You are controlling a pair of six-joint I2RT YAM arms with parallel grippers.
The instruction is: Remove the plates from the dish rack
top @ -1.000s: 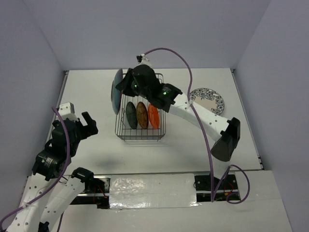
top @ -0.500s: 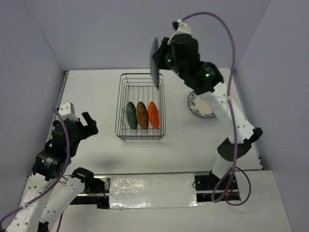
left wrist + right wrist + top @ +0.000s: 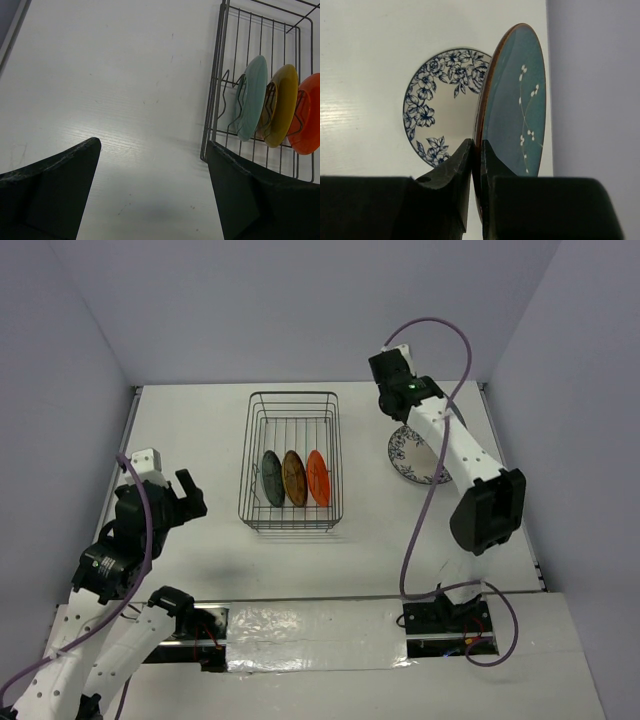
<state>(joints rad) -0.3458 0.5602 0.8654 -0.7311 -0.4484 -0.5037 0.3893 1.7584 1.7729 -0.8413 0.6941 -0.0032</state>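
One teal plate (image 3: 515, 100) (in right gripper (image 3: 476, 145)) has left the rack (image 3: 291, 394).

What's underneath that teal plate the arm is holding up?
A white plate with blue flowers lies flat on the table below. The teal plate, gripped on edge by the right gripper, hides its right side.

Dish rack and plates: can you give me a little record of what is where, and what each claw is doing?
Dish rack: holds three plates on edge
In rack: pale teal plate, yellow-brown plate, orange plate
Right gripper: shut on teal plate with a brown rim, held on edge
Flat on the table: blue-flowered white plate
Left gripper: open, empty, beside the rack
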